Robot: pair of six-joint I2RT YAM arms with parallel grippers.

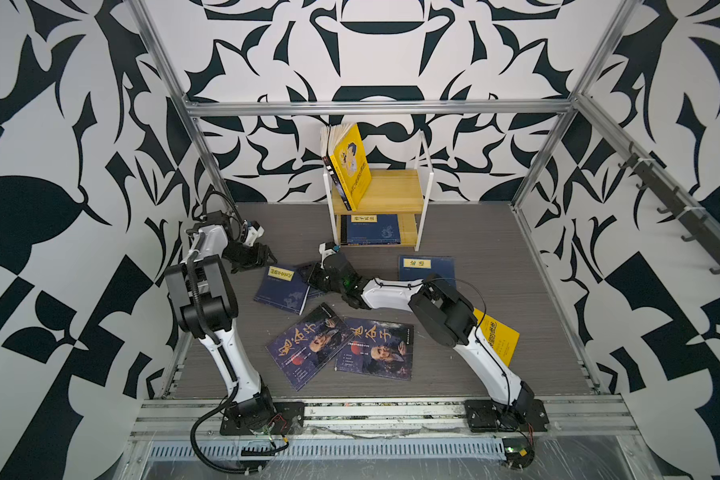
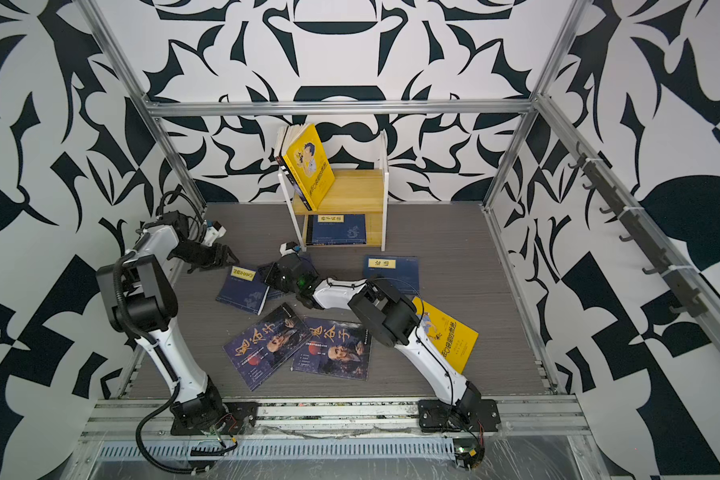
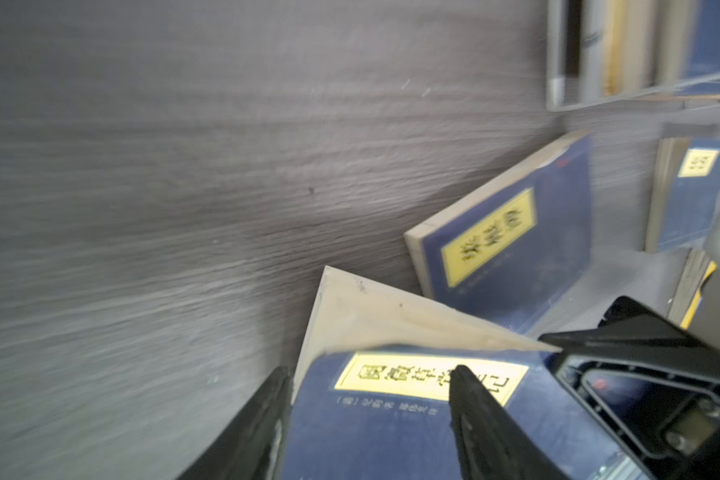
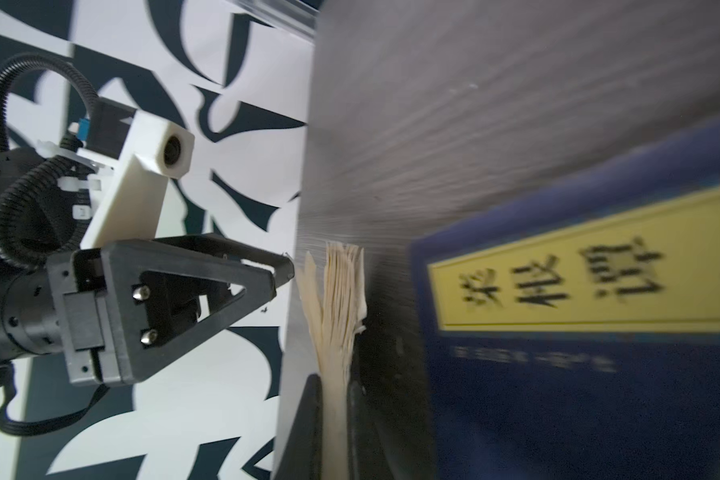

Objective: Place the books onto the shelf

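Right gripper (image 4: pixel 335 382) was clamped on a thin sheaf of cream pages at the edge of a navy book (image 1: pixel 281 286). The sheaf fanned loose past the fingertips. Left gripper (image 3: pixel 371 374) was open, one finger (image 3: pixel 281 399) just off the book's side edge and the other over its yellow label. Contact could not be told.

The navy book lay on the grey, wood-grained bench (image 1: pixel 495 249), left of centre. Its long axis ran roughly back to front, label end toward the back edge. It was a soft paperback with one corner lifted clear of the block.

A second navy book (image 3: pixel 508 245) lay flat just beside it on the shelf side, partly hidden under the right gripper.

The shelf (image 1: pixel 429 195) stood at the middle of the back edge, with light wooden boards in a thin white frame. On its top board a yellow book (image 1: pixel 348 160) stood on a short edge. Its long axis was near upright, tipped toward the shelf's left end, and its pages splayed at the top. On the lower board a third navy book (image 1: pixel 371 228) lay flat, label toward the back.

Two dark portrait books (image 1: pixel 304 345) lay flat near the front edge, corners meeting.
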